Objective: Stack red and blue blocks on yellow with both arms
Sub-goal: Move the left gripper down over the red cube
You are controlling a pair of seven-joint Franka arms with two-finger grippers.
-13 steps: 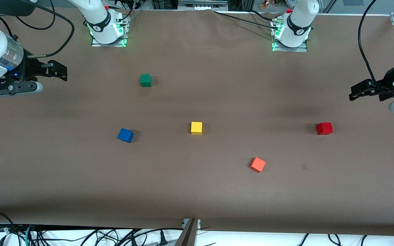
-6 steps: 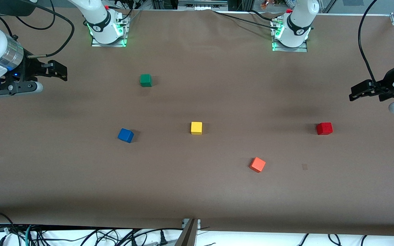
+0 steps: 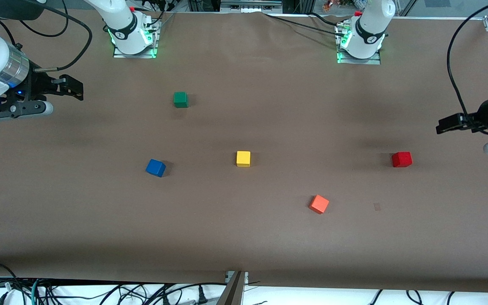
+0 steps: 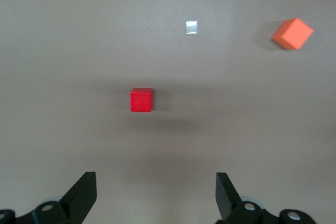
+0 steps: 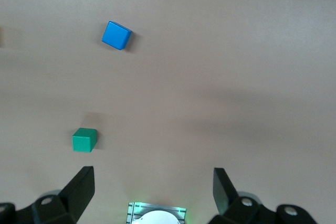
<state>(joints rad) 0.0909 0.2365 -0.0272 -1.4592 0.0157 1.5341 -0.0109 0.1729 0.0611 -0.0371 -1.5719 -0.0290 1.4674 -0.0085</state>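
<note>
Both jaws are standing wide and empty: left gripper [image 4: 155,195] over bare table near the deep red matte cube [image 3: 402,159], right gripper [image 5: 152,192] waiting. Beside the bright yellow cube [image 3: 243,158] is sitting the royal blue cube [image 3: 155,167]; mistaking the orange-red cube [image 3: 319,204] for red is the risk.

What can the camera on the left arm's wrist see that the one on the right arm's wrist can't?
Only the left wrist view shows the small deep red cube, the lighter orange-red cube and a pale patch on the table. Only the right wrist view shows the royal blue cube, the green cube and a green-lit arm base. Both show the brown table and their own open black gripper: left gripper, right gripper.
</note>
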